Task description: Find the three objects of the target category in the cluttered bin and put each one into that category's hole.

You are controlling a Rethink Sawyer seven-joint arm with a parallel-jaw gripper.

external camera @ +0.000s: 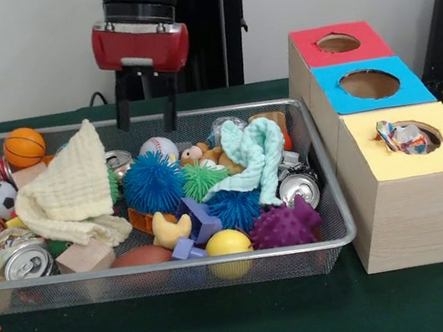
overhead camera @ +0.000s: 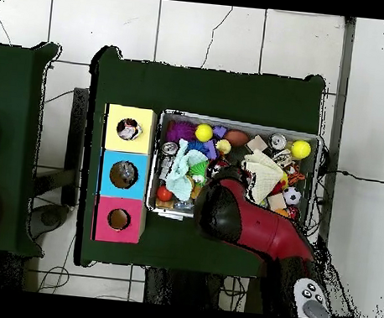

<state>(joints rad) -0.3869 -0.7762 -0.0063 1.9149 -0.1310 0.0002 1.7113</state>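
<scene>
The wire mesh bin [external camera: 342, 223] is full of toys, cans and cloths. My gripper [external camera: 148, 114] hangs open and empty above the bin's far side, over a white baseball [external camera: 157, 148] and beside a cream cloth [external camera: 70, 194]. One white wad with red, blue and yellow print [external camera: 398, 138] sits in the yellow-surround hole [external camera: 426, 127] of the wood-grain box. I see no other such wad among the bin's clutter. In the overhead view the arm [overhead camera: 244, 221] covers the gripper and part of the bin [overhead camera: 233, 120]; the wad [overhead camera: 129, 129] shows in the yellow hole.
A blue-surround hole [external camera: 369, 84] and a red-surround hole [external camera: 338, 43] lie behind the yellow one. The bin holds a mint cloth [external camera: 254, 157], blue [external camera: 153, 183] and purple [external camera: 284, 225] spiky balls, cans [external camera: 26, 260] and a basketball [external camera: 24, 147].
</scene>
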